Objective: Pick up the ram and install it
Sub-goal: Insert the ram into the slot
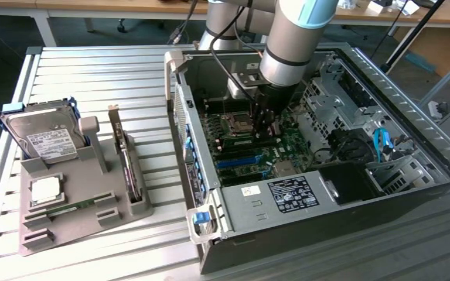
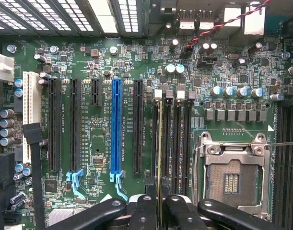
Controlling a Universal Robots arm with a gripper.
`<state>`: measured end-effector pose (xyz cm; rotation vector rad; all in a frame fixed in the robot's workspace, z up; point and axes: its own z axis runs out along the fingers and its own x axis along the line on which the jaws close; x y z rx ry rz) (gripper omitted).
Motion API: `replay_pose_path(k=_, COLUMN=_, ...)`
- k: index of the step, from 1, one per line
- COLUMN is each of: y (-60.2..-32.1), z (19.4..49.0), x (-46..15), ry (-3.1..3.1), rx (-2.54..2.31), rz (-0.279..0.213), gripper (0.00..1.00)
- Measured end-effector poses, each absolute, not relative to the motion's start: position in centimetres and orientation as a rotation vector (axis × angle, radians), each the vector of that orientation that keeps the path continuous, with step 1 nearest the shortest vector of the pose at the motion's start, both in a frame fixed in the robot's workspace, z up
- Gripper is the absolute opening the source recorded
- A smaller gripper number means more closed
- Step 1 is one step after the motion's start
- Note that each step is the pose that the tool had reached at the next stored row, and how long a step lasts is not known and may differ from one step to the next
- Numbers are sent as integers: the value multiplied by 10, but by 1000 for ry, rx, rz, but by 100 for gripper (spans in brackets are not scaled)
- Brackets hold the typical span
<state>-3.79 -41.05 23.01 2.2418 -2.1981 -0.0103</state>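
Observation:
My gripper reaches down inside the open computer case, just above the motherboard. In the wrist view its black fingers are shut on the ram, seen edge-on as a thin yellow-green line. The stick stands upright along one of the black memory slots, between the dark expansion slots and the CPU socket. Whether its lower edge is seated in the slot cannot be told.
On the exterior view's left, a grey holder carries a silver hard drive, a dark expansion card, a small chip and a green stick. Drive cages and cables crowd the case's right side.

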Motion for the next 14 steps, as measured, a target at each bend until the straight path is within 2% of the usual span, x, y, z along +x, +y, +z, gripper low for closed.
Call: replay_pose_path(k=14, y=-410, z=230, x=-35, ry=-2178, rx=2261, rz=-10, gripper=14)
